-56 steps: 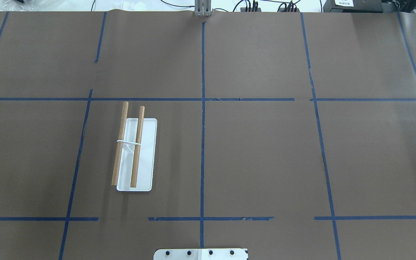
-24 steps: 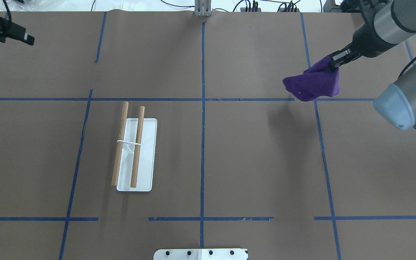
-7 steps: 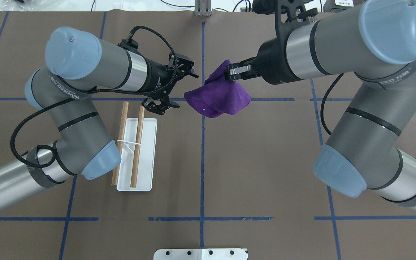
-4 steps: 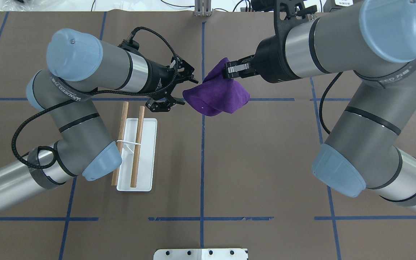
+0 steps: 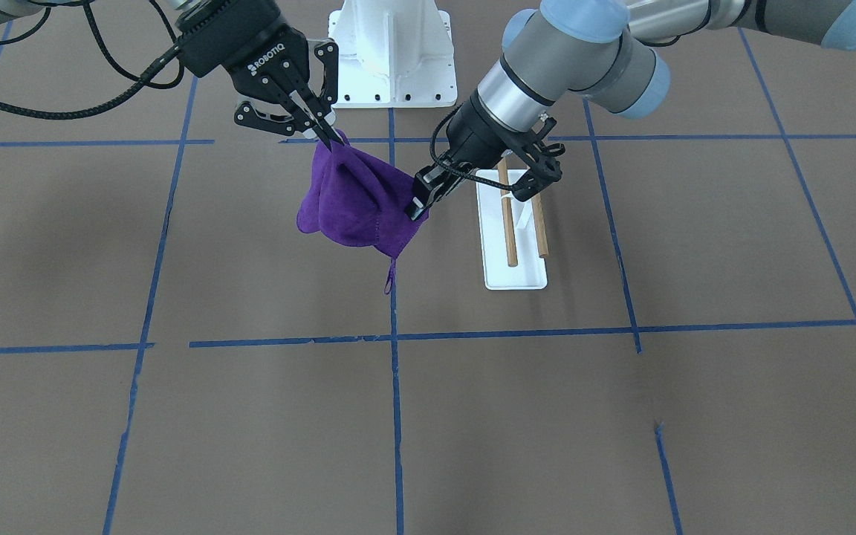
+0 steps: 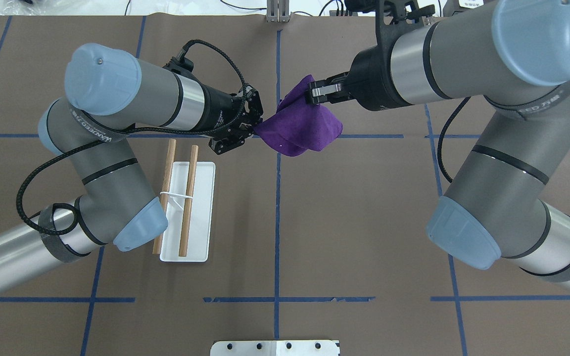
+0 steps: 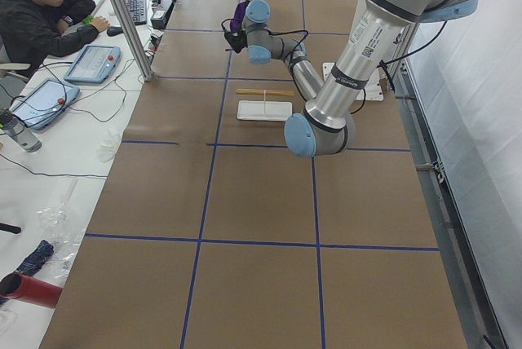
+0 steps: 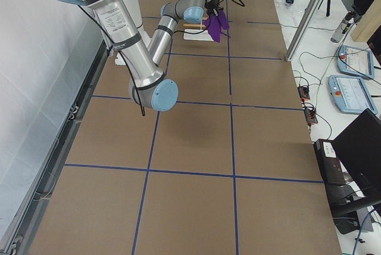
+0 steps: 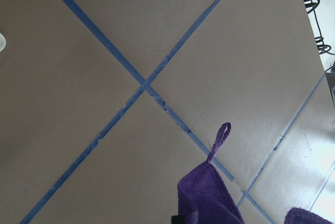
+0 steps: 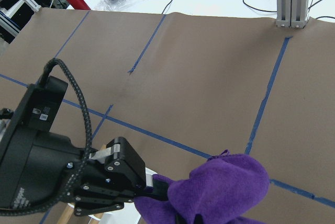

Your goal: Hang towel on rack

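Note:
A purple towel (image 6: 305, 129) hangs bunched in the air above the table's middle, far of the centre tape cross. My right gripper (image 6: 315, 94) is shut on its upper far corner. My left gripper (image 6: 254, 129) is shut on its left edge. In the front view the towel (image 5: 354, 200) sags between the right gripper (image 5: 329, 139) and the left gripper (image 5: 417, 206), with a small loop dangling below. The rack (image 6: 201, 212), a white base with two wooden rods (image 6: 186, 198), stands on the table under my left arm, near-left of the towel. It carries nothing.
The white robot pedestal (image 5: 391, 52) sits at the near table edge. Blue tape lines (image 6: 277, 207) grid the brown table cover. An aluminium post (image 6: 277, 11) stands at the far edge. An operator (image 7: 41, 15) sits beyond the table's far side.
My left gripper moved right to the towel's left edge and shut on it. My right gripper kept its hold and shifted slightly.

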